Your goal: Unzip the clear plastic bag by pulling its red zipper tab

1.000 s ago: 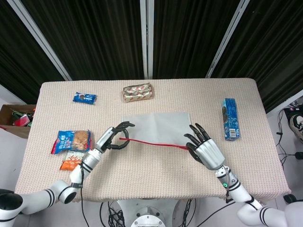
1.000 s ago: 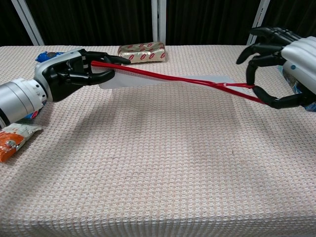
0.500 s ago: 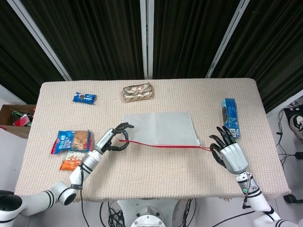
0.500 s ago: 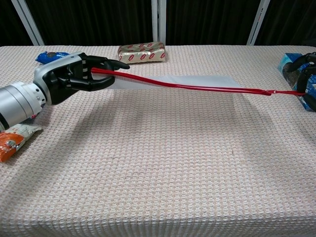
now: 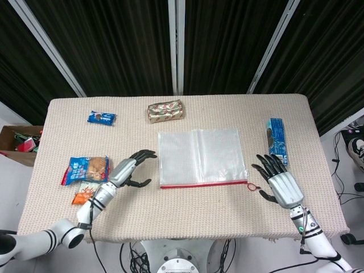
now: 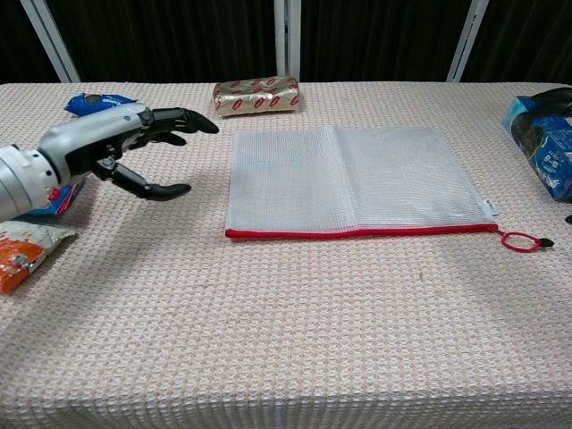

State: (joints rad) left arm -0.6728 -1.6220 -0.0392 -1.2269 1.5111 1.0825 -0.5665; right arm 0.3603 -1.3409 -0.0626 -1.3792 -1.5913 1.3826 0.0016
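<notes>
The clear plastic bag (image 5: 199, 156) (image 6: 349, 180) lies flat in the middle of the table, its red zipper edge (image 5: 202, 184) (image 6: 357, 232) along the near side. The red zipper tab (image 5: 251, 185) (image 6: 522, 240), a small ring, rests on the cloth at the bag's right end. My left hand (image 5: 126, 170) (image 6: 112, 143) hovers left of the bag, fingers spread, holding nothing. My right hand (image 5: 278, 182) sits just right of the tab, fingers apart and empty; in the chest view only a dark fingertip shows at the right edge.
A gold-wrapped pack (image 5: 165, 110) (image 6: 256, 94) lies behind the bag. A blue box (image 5: 276, 142) (image 6: 545, 143) sits at the right. Snack packets (image 5: 86, 169) and a small blue packet (image 5: 101, 118) lie at the left. An orange packet (image 6: 22, 255) is near the front left.
Both hands have let go: the bag dropped flat on the table, the tab lies free at its right end, and the right hand has drawn away to the right.
</notes>
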